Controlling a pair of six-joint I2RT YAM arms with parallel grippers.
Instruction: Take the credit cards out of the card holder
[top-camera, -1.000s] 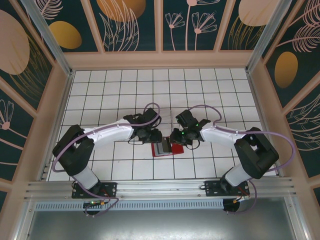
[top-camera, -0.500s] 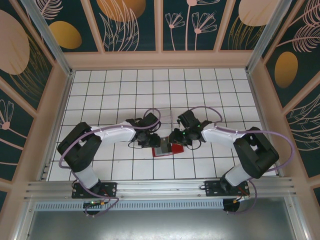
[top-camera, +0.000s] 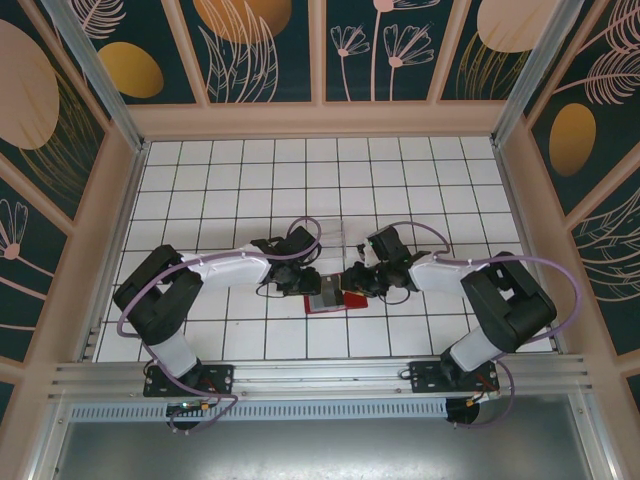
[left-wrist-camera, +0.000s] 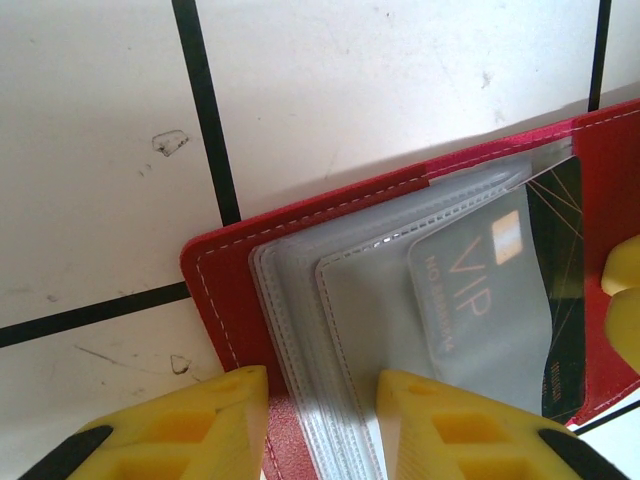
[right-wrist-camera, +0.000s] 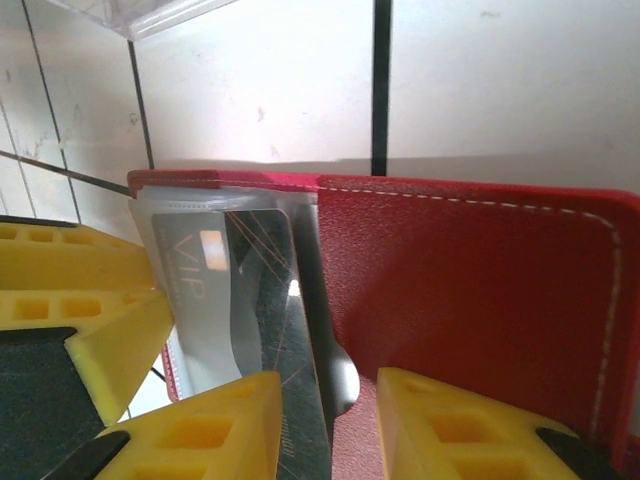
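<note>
White gridded tabletop (top-camera: 400, 180): right gripper (right-wrist-camera: 330, 385) has slid in from 3 o'clock over the thin dark credit card (right-wrist-camera: 265, 290) in the red folding card holder (right-wrist-camera: 470, 280), jaws apart; left gripper (left-wrist-camera: 320, 385) likewise apart. Pinch probably next.

Left end effector (top-camera: 308, 285), right end effector (top-camera: 352, 283) flank card holder (top-camera: 330, 301); clear box (top-camera: 339, 232) behind; near tiles (top-camera: 330, 338) free.

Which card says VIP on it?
The pale grey card. It lies over the black card with thin gold lines, inside the red card holder.
</note>
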